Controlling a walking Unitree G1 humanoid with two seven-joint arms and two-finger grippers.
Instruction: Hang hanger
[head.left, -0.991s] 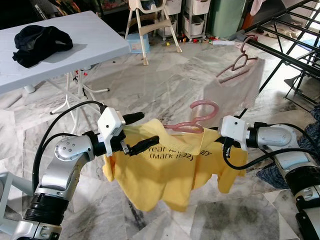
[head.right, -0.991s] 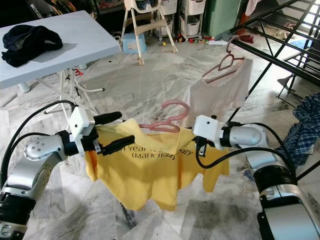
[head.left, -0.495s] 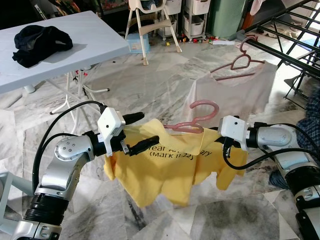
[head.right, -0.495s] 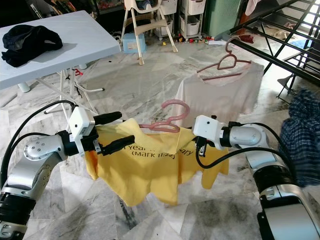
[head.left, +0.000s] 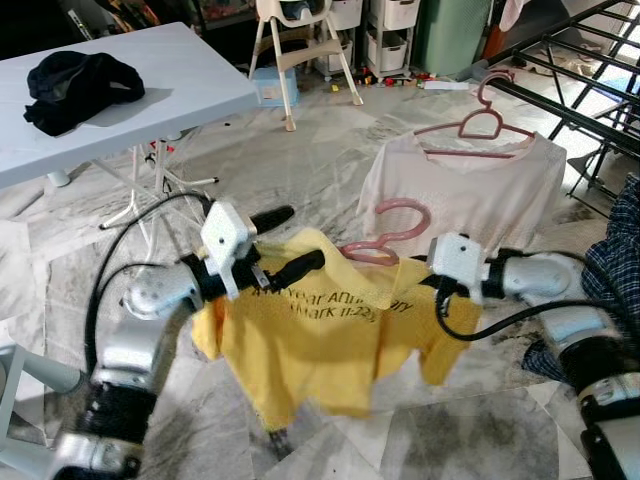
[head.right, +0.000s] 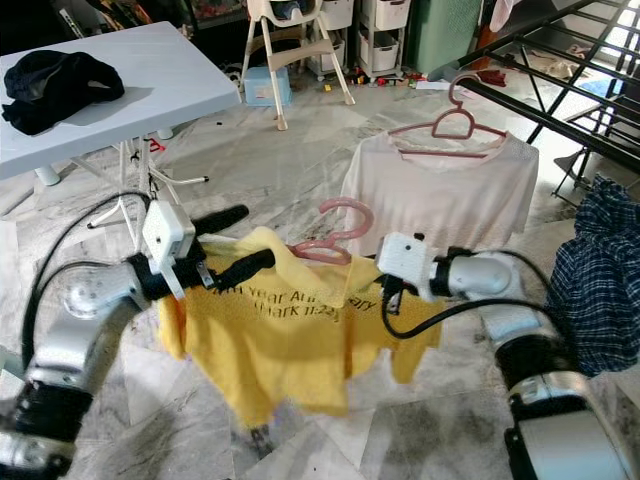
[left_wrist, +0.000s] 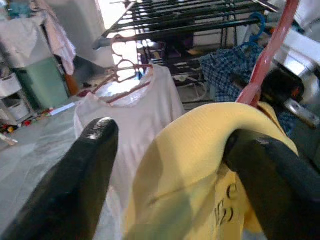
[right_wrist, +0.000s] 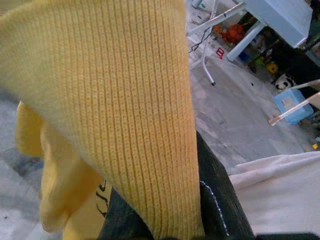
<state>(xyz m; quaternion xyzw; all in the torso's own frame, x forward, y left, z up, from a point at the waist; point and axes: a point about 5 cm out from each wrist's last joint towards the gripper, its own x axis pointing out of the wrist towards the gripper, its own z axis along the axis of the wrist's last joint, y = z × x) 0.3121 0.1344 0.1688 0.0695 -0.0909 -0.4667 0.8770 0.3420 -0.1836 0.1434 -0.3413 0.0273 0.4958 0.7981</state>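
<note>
Since a second ago, both my arms have kept the yellow T-shirt (head.left: 330, 340) at about the same height, and the pale pink T-shirt (head.left: 470, 195) behind it now hangs squarely spread instead of sagging.

Largest first: one white folding table (head.left: 170, 90) with one black garment (head.left: 80, 85) on it, one black drying rack (head.left: 580, 90), two T-shirts, two pink hangers.

I hold the yellow shirt up between my grippers, over the marble floor (head.left: 330, 150). Its pink hanger (head.left: 385, 235) lies roughly crosswise between my arms, hook pointing up and away from me; the shirt hides most of its bar.

My left gripper (head.left: 290, 245) has its fingers spread apart, the shirt's shoulder draped over one finger (left_wrist: 270, 175). My right gripper (head.left: 440, 290) has its fingers closed on the yellow shirt's edge.

The other hanger (head.left: 480, 125) carries the pale shirt.
</note>
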